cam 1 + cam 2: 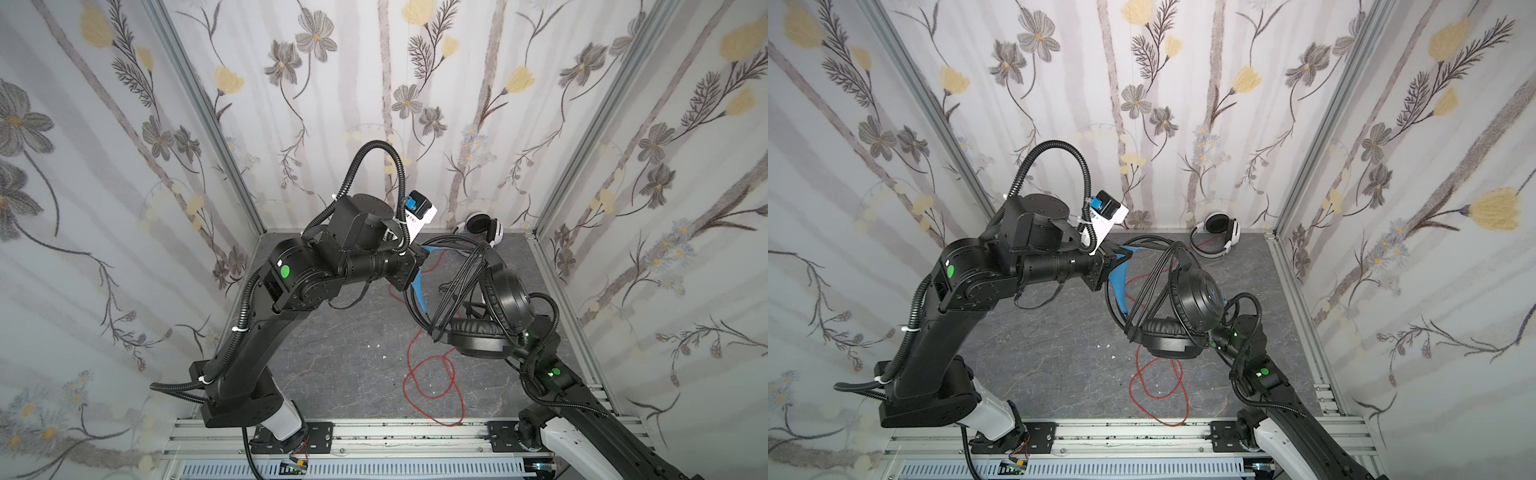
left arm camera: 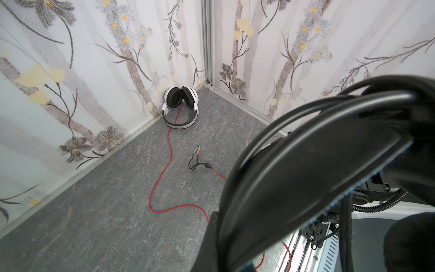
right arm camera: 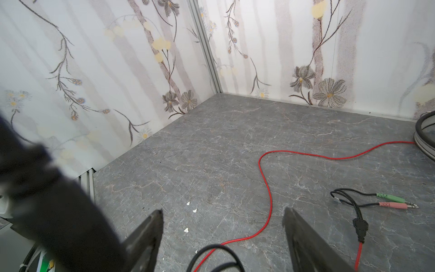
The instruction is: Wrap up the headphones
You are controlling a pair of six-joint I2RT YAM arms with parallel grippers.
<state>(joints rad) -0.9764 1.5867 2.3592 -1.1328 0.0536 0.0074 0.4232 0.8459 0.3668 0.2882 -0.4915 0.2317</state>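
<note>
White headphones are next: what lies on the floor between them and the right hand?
Right wrist view: the red cable snakes across the floor, its green and pink plugs alongside.

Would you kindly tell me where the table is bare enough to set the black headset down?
The left half of the table is bare, bar a few white crumbs, from the left wall to the red cable. The right is crowded: the cable's loops, its plugs and the white headset in the far corner.
</note>
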